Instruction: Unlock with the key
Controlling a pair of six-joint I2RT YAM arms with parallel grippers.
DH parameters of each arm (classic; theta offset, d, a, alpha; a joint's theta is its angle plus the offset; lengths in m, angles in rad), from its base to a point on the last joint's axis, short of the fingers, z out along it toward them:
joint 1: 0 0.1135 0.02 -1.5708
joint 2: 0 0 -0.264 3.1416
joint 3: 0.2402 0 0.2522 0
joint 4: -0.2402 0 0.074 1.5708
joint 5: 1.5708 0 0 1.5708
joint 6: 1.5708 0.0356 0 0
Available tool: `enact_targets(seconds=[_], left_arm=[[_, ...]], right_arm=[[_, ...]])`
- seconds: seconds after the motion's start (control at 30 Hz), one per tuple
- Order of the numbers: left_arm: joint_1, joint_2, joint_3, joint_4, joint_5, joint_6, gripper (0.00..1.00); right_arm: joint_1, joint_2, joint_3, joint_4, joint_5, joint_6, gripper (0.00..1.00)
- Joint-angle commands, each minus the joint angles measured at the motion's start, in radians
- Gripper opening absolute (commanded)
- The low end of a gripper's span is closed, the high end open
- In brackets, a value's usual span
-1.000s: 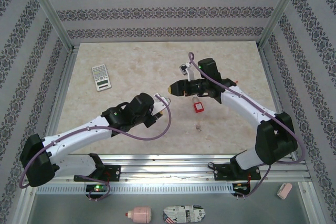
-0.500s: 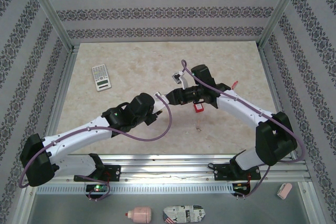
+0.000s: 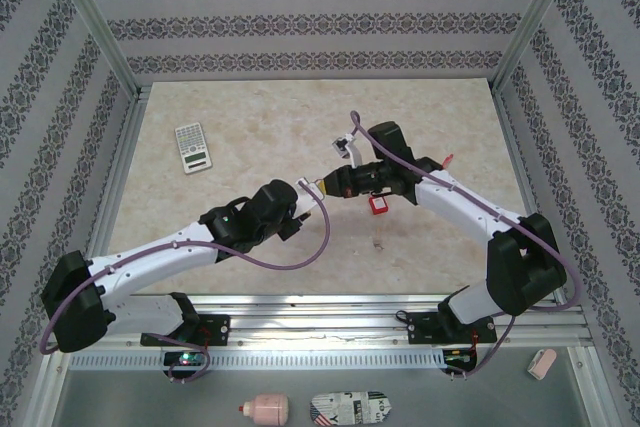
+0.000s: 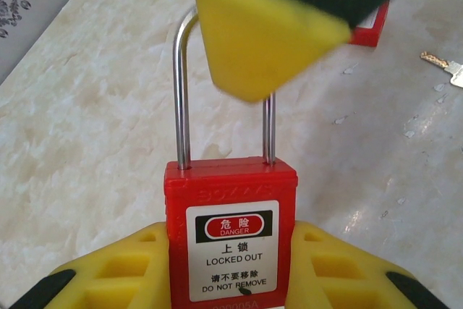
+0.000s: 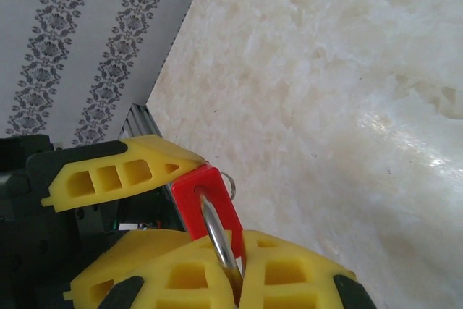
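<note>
A red padlock (image 4: 230, 229) with a white "LOCKED OUT" label stands upright between my left gripper's (image 4: 230, 265) yellow fingers (image 4: 123, 269), which are shut on its body. My right gripper (image 5: 237, 251) is shut on the lock's steel shackle (image 5: 217, 233); its yellow fingertip (image 4: 260, 34) covers the top of the shackle in the left wrist view. Both grippers meet mid-table, left gripper (image 3: 302, 192) and right gripper (image 3: 326, 185) tip to tip. A loose key (image 4: 443, 65) lies on the marble, also visible as a small key (image 3: 379, 243) from above. A small metal ring (image 5: 230, 182) shows beside the lock body.
A second red padlock (image 3: 379, 205) lies on the marble table (image 3: 250, 117) just right of the grippers. A calculator (image 3: 192, 147) rests at the far left, and a small red item (image 3: 447, 159) sits beyond the right arm. Patterned walls enclose the table.
My right gripper has swung left and down to the held padlock and closed on its shackle. The left arm has shifted slightly toward it, still gripping the lock.
</note>
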Motion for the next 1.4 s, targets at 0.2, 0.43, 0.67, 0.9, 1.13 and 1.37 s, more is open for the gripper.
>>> enact_targets(seconds=[0.2, 0.43, 0.67, 0.9, 1.13, 1.37], left_arm=[[-0.056, 0.013, -0.037, 0.087, -0.069, -0.008, 0.00], [-0.067, 0.028, -0.022, 0.107, -0.091, 0.006, 0.00], [-0.078, 0.064, -0.024, 0.089, -0.085, -0.009, 0.00], [-0.076, 0.125, 0.011, 0.048, -0.032, -0.016, 0.00], [-0.026, 0.102, 0.037, 0.012, 0.049, -0.047, 0.00], [-0.004, 0.092, 0.070, -0.014, 0.115, -0.074, 0.00]], right_arm=[[-0.013, 0.014, 0.042, 0.049, -0.005, 0.147, 0.00], [-0.004, 0.028, 0.052, 0.033, -0.011, 0.173, 0.00], [-0.018, 0.073, 0.081, 0.115, -0.074, 0.355, 0.19], [-0.050, 0.057, 0.086, 0.103, -0.030, 0.466, 0.34], [-0.156, -0.054, -0.001, 0.021, 0.010, 0.355, 0.42], [-0.098, -0.124, -0.051, -0.067, 0.054, 0.179, 0.41]])
